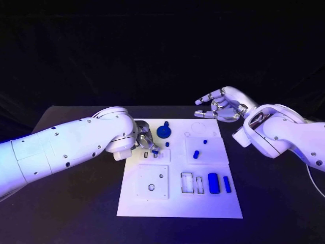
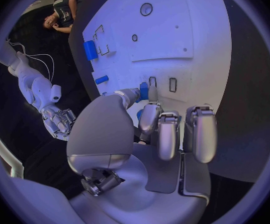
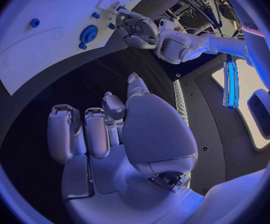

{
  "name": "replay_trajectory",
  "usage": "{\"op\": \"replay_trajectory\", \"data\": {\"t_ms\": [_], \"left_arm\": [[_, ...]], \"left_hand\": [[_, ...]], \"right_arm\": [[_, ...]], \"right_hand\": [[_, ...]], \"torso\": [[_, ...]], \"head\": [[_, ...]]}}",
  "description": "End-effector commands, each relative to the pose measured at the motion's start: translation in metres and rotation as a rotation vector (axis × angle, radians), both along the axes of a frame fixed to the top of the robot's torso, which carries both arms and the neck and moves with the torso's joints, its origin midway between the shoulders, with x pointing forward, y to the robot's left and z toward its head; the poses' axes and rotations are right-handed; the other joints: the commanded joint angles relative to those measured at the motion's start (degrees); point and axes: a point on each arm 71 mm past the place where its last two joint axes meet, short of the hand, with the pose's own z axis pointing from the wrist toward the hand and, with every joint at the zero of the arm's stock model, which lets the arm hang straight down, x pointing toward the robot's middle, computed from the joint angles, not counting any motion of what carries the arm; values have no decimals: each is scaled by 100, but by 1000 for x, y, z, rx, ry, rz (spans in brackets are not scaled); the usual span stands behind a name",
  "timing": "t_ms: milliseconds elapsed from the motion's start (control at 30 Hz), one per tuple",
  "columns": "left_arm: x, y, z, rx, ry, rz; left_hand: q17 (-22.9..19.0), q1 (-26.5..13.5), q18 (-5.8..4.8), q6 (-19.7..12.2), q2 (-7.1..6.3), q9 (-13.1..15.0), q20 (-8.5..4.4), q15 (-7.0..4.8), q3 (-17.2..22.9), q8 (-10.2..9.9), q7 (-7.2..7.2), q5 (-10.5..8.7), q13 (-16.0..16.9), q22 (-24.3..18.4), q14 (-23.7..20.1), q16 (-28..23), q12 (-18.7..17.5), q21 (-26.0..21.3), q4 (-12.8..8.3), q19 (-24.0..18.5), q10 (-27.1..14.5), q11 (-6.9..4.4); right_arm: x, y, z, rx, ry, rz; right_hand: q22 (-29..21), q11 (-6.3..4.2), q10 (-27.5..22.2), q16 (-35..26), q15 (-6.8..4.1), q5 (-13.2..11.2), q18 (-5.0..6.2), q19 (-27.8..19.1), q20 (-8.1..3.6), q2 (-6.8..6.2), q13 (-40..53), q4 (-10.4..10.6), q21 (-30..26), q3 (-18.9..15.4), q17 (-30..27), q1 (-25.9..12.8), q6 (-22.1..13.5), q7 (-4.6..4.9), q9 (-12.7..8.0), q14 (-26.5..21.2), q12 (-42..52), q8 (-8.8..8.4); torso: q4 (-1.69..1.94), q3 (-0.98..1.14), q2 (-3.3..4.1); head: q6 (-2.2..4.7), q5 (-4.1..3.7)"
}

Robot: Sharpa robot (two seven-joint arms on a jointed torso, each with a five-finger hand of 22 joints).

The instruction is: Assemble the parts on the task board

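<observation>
We can see what's under the left hand, its arm doesn't cover that bit of the task board. It's holding a small blue part.

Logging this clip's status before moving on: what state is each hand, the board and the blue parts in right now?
Left hand: low over the board's left side, pinching a small blue part at its fingertips.
Right hand: raised beyond the board's far right corner, fingers apart, holding nothing.
Task board: flat on the table.
Round blue part: on the board's far side.
Two blue bars: lying side by side, near right of the board.
</observation>
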Motion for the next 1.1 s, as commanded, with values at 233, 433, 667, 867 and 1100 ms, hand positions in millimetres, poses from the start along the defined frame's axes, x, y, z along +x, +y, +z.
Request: {"op": "replay_trajectory", "data": {"t_ms": [233, 433, 667, 867, 1100], "left_arm": [[1, 2, -2, -7, -62, 39], [0, 2, -8, 7, -66, 33], [-1, 2, -13, 14, -60, 22], [-3, 3, -16, 30, -38, 2], [-4, 4, -19, 54, -11, -16]], "left_hand": [[1506, -68, -102, 10, -4, 21, 11, 23, 870, 25, -40, -14, 6, 1008, 613, 18, 21, 4, -845, 335, 59, -3], [1506, -76, -102, 9, -9, 24, 11, 23, 875, 26, -39, -17, 6, 1008, 613, 18, 21, 4, -852, 336, 59, -2], [1506, -136, -102, 9, -15, 34, 11, 25, 878, 27, -36, -30, 7, 1009, 613, 18, 24, 3, -855, 336, 63, 3], [1506, -148, -105, 9, -16, 36, 12, 26, 877, 27, -36, -33, 7, 1022, 613, 18, 24, 11, -856, 342, 64, 4], [1506, -151, -103, 6, -18, 37, 12, 26, 876, 26, -37, -35, -15, 1014, 613, 18, 4, 6, -859, 338, 52, 4]], "right_arm": [[0, 2, -2, -7, 12, 19], [-1, 2, -3, -8, 13, 21], [-1, 2, -3, -7, 14, 23], [-1, 2, -3, -6, 17, 22], [0, 1, -3, -7, 19, 19]], "right_hand": [[239, -13, 10, -25, -40, -35, 59, -24, 2, 19, -6, -9, -39, -50, 121, -83, 59, 2, 9, 311, 4, 19], [241, -12, 12, -27, -40, -31, 59, -22, 3, 31, -6, -5, -40, -69, 120, -110, 64, 1, 10, 312, 8, 20], [238, -13, 10, -27, -39, -29, 59, -23, 3, 34, -9, -4, -41, -74, 121, -117, 66, 1, 11, 312, 5, 20], [238, -13, 10, -27, -39, -29, 59, -23, 3, 34, -9, -4, -41, -74, 121, -117, 66, 1, 11, 312, 5, 20], [238, -13, 10, -27, -39, -29, 59, -23, 3, 34, -9, -4, -41, -74, 121, -117, 66, 1, 11, 312, 5, 20]], "torso": [[20, 0, -7], [17, -3, -3], [14, -5, 1], [28, 0, -2], [11, 2, -3]], "head": [[-5, 11], [0, 15], [-11, 33], [-20, 38], [-31, 63]]}}
